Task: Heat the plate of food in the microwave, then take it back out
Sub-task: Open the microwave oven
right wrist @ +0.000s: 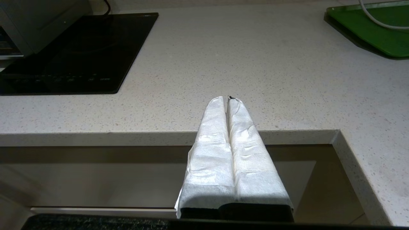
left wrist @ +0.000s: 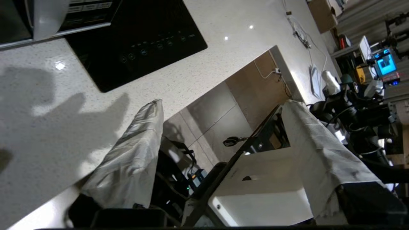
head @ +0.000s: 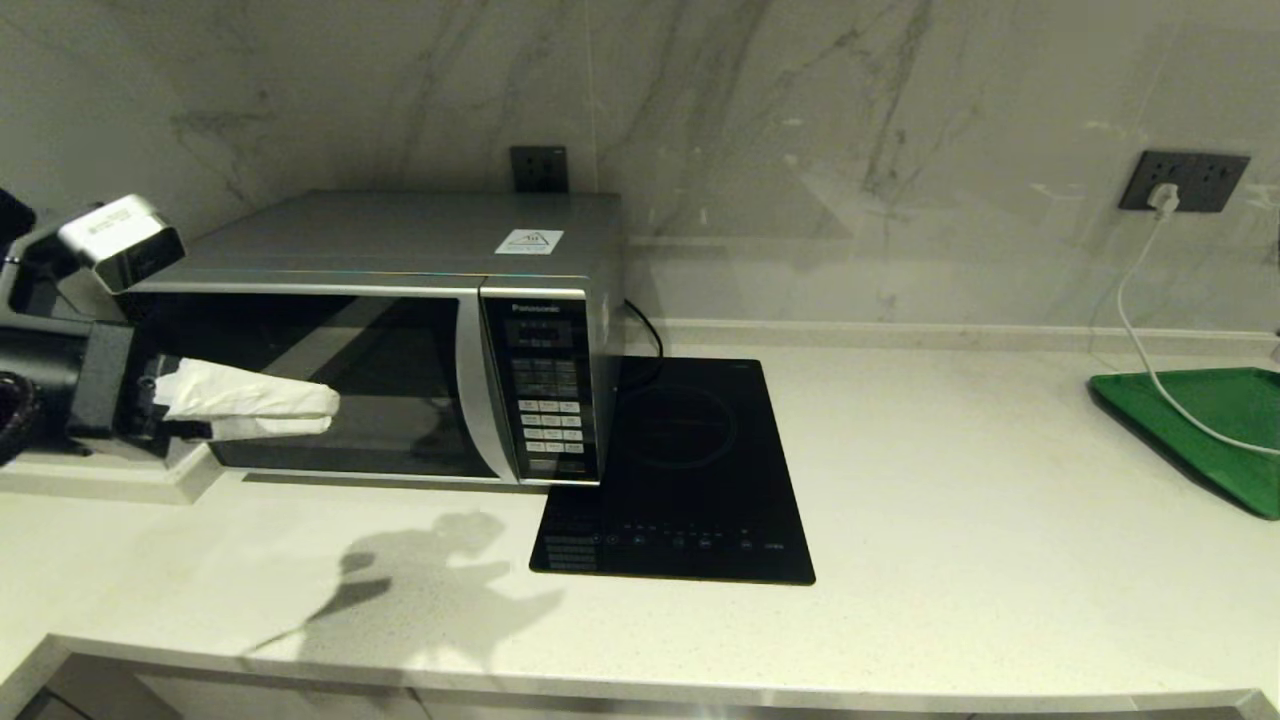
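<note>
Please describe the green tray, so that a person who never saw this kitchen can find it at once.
Start at the microwave on the left of the counter, pass the black hob and follow the counter to its far right. There lies the tray, flat and rectangular. It is the only green thing, and a white cable crosses it.

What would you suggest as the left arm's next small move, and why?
Probably carry the left gripper, its fingers apart, across the dark glass to the curved handle strip: the microwave door is shut and no plate shows on the counter.
</note>
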